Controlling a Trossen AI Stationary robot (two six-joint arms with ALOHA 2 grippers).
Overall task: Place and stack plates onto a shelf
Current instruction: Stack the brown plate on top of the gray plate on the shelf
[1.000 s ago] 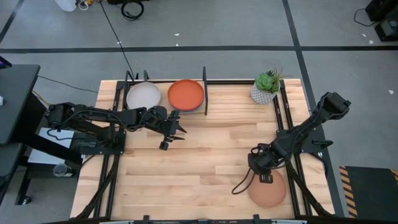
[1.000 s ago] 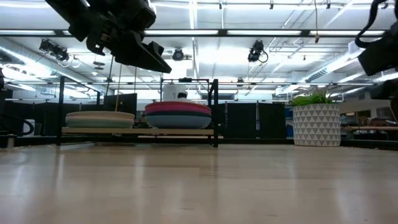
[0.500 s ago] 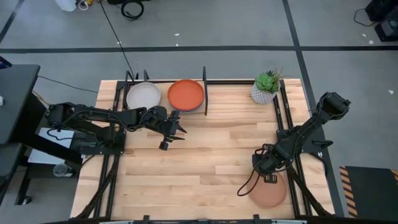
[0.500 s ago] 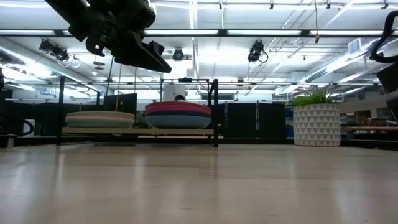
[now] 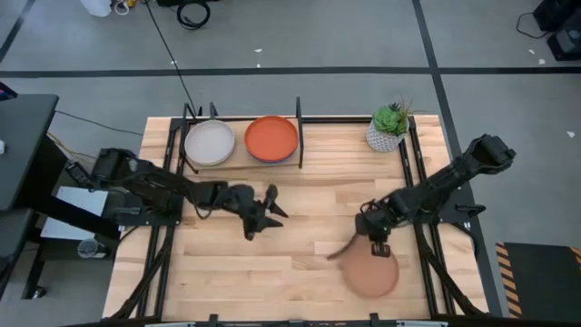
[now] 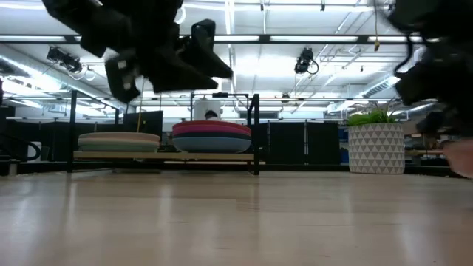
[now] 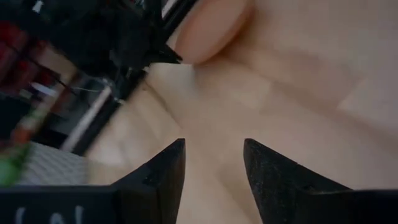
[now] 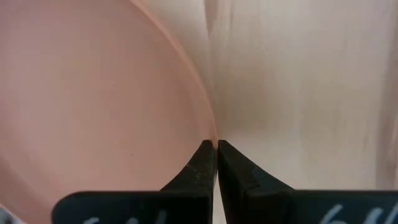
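A tan plate (image 5: 370, 272) is at the near right of the table, with my right gripper (image 5: 378, 242) shut on its far rim. My left gripper (image 5: 264, 214) hangs open above the table's middle, nothing between its fingers (image 7: 214, 149). From there the tan plate (image 7: 211, 28) shows ahead. The shelf (image 5: 238, 163) stands at the far left and bears a stack topped by a cream plate (image 5: 210, 143) and a stack topped by an orange plate (image 5: 271, 137). In the low view the stacks show as cream (image 6: 118, 140) and red over blue (image 6: 211, 136). My right gripper pinches the tan plate's rim (image 8: 210, 134) between its two fingers, one over the plate's inside and one on its outside. It has the plate's far edge, and the fingers slant down from the far side. In the low view the plate's edge (image 6: 463, 157) shows above the tabletop.
A potted green plant (image 5: 389, 127) in a white pot stands at the far right corner. Black posts (image 5: 300, 132) rise at the shelf's ends. Bare wood (image 5: 300, 263) lies between the two grippers and along the near edge.
My right gripper has shut on the tan plate's far rim and gone toward the table's left, taking the plate with it. My left gripper has gone toward the table's near edge and to the right, away from the shelf.
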